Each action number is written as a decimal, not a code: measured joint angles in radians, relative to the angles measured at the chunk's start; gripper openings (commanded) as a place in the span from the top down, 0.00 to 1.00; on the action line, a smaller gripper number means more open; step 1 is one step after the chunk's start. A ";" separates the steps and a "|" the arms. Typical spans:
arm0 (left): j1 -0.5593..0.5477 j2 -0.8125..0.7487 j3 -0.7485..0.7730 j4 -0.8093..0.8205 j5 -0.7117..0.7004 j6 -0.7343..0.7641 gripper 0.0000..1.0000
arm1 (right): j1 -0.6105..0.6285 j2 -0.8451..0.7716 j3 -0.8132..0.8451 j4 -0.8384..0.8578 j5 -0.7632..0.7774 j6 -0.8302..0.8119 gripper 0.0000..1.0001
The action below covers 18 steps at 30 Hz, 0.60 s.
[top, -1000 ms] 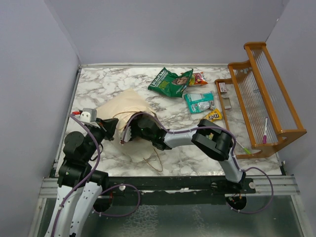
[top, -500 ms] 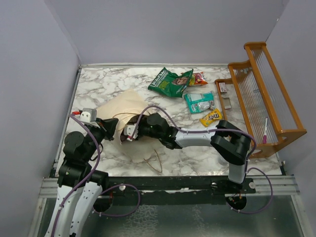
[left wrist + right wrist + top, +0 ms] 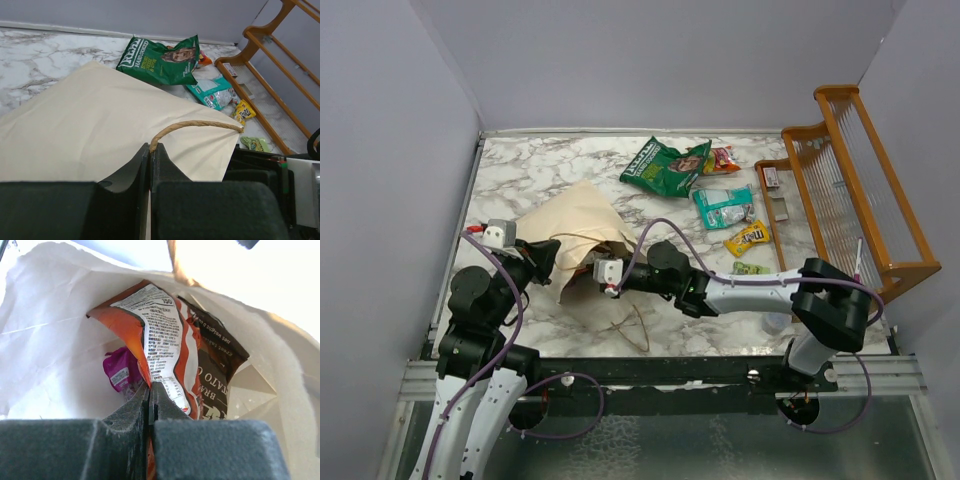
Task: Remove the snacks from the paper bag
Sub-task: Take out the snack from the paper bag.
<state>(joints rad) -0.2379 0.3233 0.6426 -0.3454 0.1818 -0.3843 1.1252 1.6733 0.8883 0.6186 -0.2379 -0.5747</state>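
The cream paper bag lies at the left of the table with its mouth toward me. My left gripper is shut on its tan loop handle and holds the upper side up. My right gripper is at the bag's mouth, shut on the lower edge of a red-orange chip bag. Inside the paper bag, a brown chip bag lies beside it and a purple bag behind. Out on the table lie a green chip bag, a red-orange candy pack, a teal packet, yellow M&M's and a small green pack.
An orange wooden rack stands along the right edge, with a pen in it. The bag's second handle trails on the marble near the front edge. Grey walls close in the left, back and right sides.
My right arm has drawn back to the right, out of the bag toward its mouth. The bag's upper side now stands higher, tented. The left gripper has stayed put.
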 measured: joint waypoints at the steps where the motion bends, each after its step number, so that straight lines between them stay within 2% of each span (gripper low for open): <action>1: 0.000 0.000 0.000 0.000 0.000 0.000 1.00 | 0.002 -0.017 -0.008 0.003 0.000 0.007 0.99; 18: 0.000 0.000 0.000 0.000 -0.006 0.000 1.00 | 0.008 -0.123 -0.079 0.032 0.009 0.040 0.99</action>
<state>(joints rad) -0.2379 0.3233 0.6426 -0.3454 0.1757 -0.3843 1.1336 1.5501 0.8089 0.6502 -0.2287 -0.5350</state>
